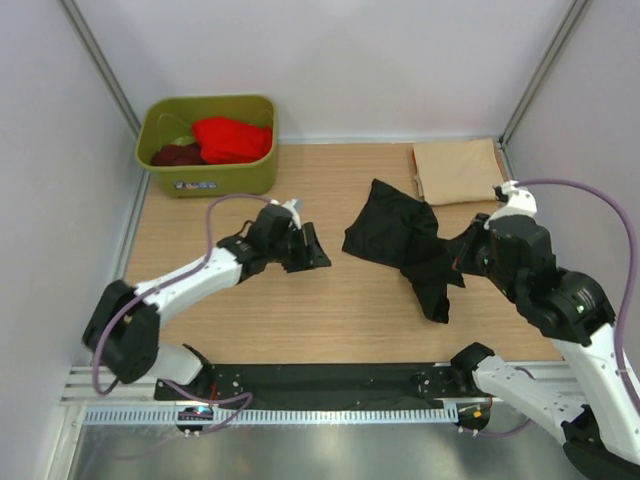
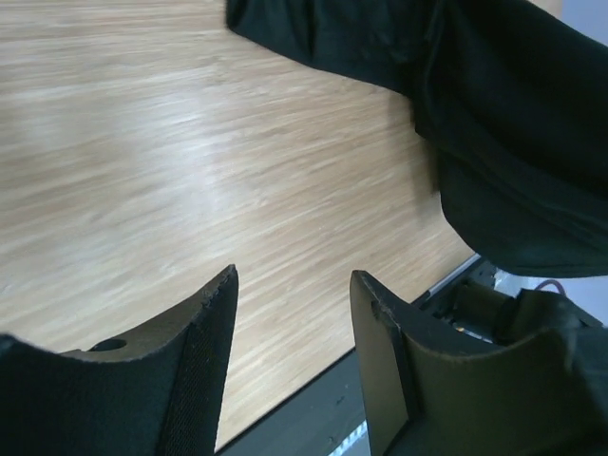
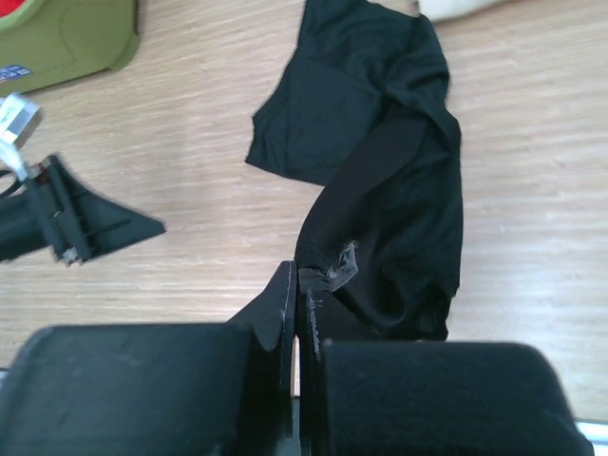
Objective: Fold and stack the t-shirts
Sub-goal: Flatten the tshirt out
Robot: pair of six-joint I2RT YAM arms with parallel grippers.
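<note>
T-shirts number four: one black clamped in the right pincer, one beige, one red, one maroon; left pincer gapes empty.

Maroon t-shirt partly beneath red t-shirt; print on tub label too small.

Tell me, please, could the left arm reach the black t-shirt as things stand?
Probably yes: the left gripper is open, and only bare table lies between it and the black t-shirt.

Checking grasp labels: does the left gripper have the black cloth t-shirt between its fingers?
No: the left gripper stands open over bare wooden tabletop, the black cloth t-shirt lying beyond it.
</note>
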